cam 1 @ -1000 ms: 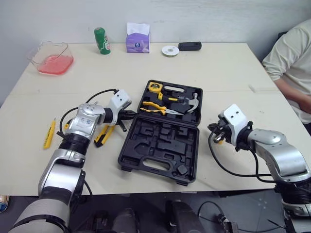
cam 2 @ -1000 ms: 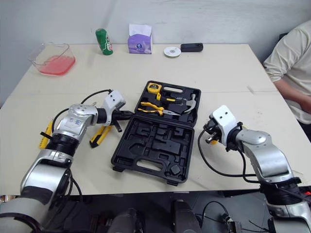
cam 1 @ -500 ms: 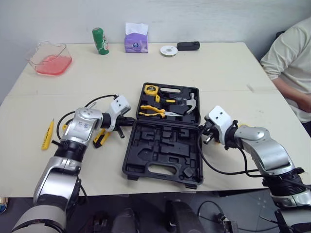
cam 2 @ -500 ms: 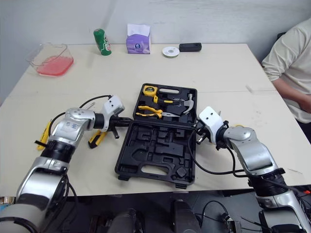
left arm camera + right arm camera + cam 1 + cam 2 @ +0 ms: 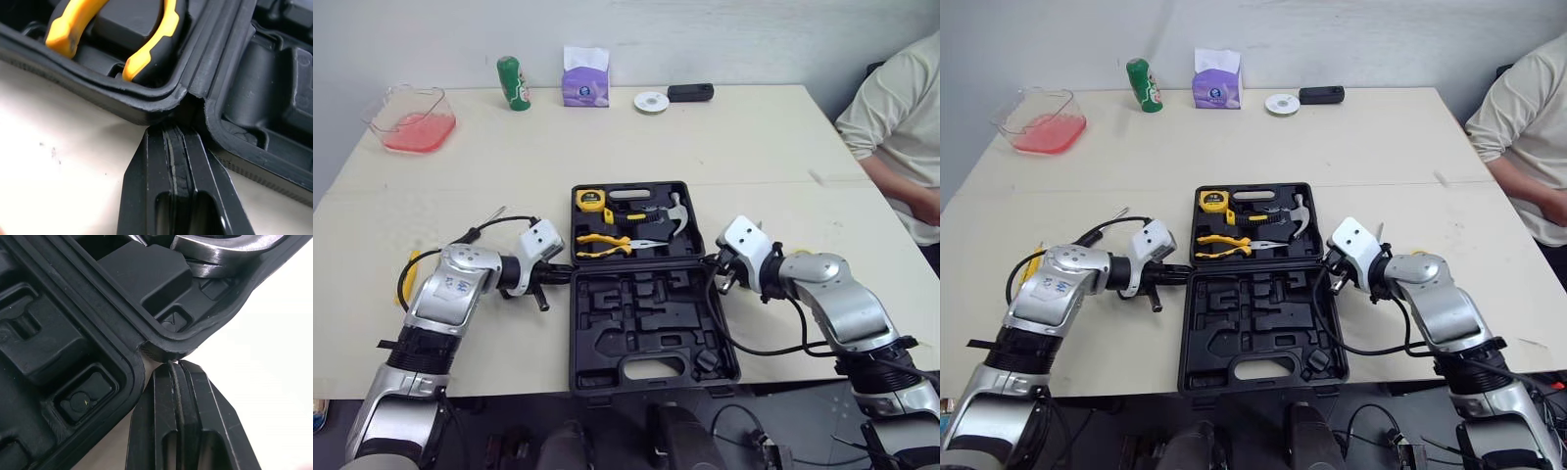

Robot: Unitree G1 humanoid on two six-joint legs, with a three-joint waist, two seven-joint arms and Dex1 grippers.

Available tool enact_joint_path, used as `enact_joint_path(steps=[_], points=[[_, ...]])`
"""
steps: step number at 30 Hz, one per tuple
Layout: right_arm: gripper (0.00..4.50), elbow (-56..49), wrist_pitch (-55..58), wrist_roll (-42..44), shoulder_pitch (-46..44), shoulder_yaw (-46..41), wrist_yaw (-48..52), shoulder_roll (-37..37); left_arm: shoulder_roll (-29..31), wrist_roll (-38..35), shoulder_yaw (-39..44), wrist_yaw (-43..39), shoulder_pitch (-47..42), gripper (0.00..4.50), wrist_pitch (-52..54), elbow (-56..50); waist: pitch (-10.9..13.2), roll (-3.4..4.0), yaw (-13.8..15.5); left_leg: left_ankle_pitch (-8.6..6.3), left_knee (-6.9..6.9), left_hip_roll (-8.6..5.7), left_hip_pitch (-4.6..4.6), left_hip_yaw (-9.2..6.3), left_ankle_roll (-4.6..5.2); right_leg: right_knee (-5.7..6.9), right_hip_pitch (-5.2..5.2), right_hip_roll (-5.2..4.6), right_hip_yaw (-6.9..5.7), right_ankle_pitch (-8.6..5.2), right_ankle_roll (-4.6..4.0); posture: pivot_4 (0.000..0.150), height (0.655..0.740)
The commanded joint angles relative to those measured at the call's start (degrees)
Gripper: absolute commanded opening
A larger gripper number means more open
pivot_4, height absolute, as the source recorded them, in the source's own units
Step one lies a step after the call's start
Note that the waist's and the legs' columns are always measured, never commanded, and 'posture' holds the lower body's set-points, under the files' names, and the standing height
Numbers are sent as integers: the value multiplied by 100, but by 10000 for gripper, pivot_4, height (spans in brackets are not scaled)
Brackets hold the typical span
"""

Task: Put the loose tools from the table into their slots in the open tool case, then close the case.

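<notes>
Beige desk [image 5: 754,147] carrying open tool case [image 5: 646,328] at centre, hinge running left-right, handle edge facing robot. Left gripper [image 5: 171,132] and right gripper [image 5: 173,366] pressing closed, empty fingers against opposite hinge corners. Case looking rigid, likely sliding easily; taking hold at near rim probably suiting closing.

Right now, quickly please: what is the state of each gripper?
Left gripper: closed, holding nothing, tip at the case hinge.
Right gripper: closed, holding nothing, tip at the case hinge.
</notes>
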Motion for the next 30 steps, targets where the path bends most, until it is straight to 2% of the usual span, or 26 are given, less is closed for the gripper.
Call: enact_joint_path(steps=[1,9,16,19,22,24,25,27,30], points=[[611,-271,-372,120,-248,118,135,268,-205,-72,-62,202,-228,78,-178,10,0,0,9,0,3,0,1,0,0,-1,0,-1,2,0,0,1500,7400],[611,-152,-340,-16,-344,36,143,348,-283,-62,-139,286,-454,78,-290,320,0,0,25,0,16,-4,0,0,0,0,0,-2,2,0,-1,1500,7400],[611,-635,-50,148,81,-635,184,-197,-6,-352,478,458,-71,78,-190,-45,1,1,31,0,17,2,-8,-7,1,11,0,-4,1,0,-1,1500,7400],[611,-1045,338,670,541,-1578,298,-527,249,-845,1308,394,550,78,-91,-610,1,1,25,-2,7,10,-10,-8,1,8,-2,-10,1,0,-1,1500,7400],[611,-1432,673,1356,1577,-3224,830,-1072,559,-1944,3020,73,1926,78,720,-1675,1,1,23,-3,-9,28,-7,-7,-2,-6,-2,-21,3,0,-1,1500,7400],[611,-1388,721,1527,2177,-3933,1074,-1343,644,-2405,3872,-14,2664,78,1025,-2026,1,1,24,-6,-18,32,-5,-7,-4,-16,-1,-23,5,-1,-1,1500,7400],[3177,-1321,756,1587,2450,-4233,1157,-1460,678,-2573,4296,17,3005,6613,1183,-2115,1,1,28,-8,-18,33,1,-9,-4,-28,7,-24,4,-2,-3,1500,7400],[10205,-1131,742,1672,2921,-4727,1385,-1666,724,-2778,4979,80,3570,14315,1354,-2190,0,-4,22,-8,-15,28,22,-8,1,-50,25,-19,5,-1,-2,1500,7400],[25354,-763,547,1710,3400,-5239,1661,-1879,754,-2700,5550,268,4194,29311,1228,-1947,0,-6,31,-42,-29,24,107,-22,30,-71,120,-20,1,-6,-11,1500,7400]])
